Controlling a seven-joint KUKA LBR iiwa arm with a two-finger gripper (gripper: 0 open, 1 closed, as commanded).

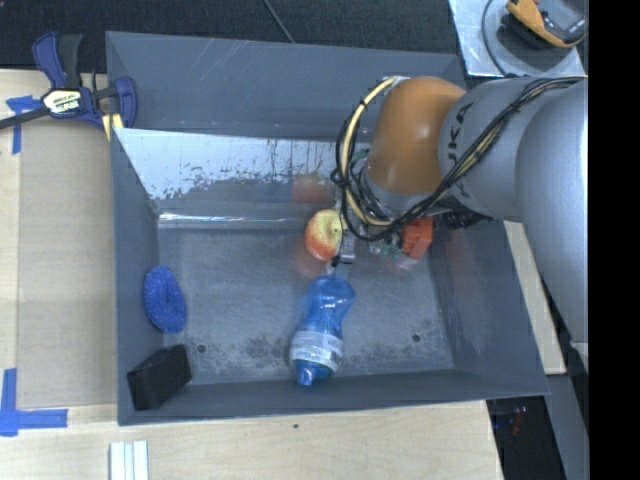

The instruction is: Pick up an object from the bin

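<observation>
Inspection found the gripper (347,251) low over the middle of the bin (250,88), largely hidden beneath the arm's orange cover (415,133). Whether it was open or closed could not be told. A red-and-yellow apple (322,234) lay just beside the gripper on the view's left, near the back wall. A blue plastic bottle (320,328) lay on its side just in front of the gripper, running toward the front wall. A red-orange item (418,236) sat partly under the arm. A blue puff (165,298) and a black block (158,376) lay well apart from the gripper, by the front-left corner.
</observation>
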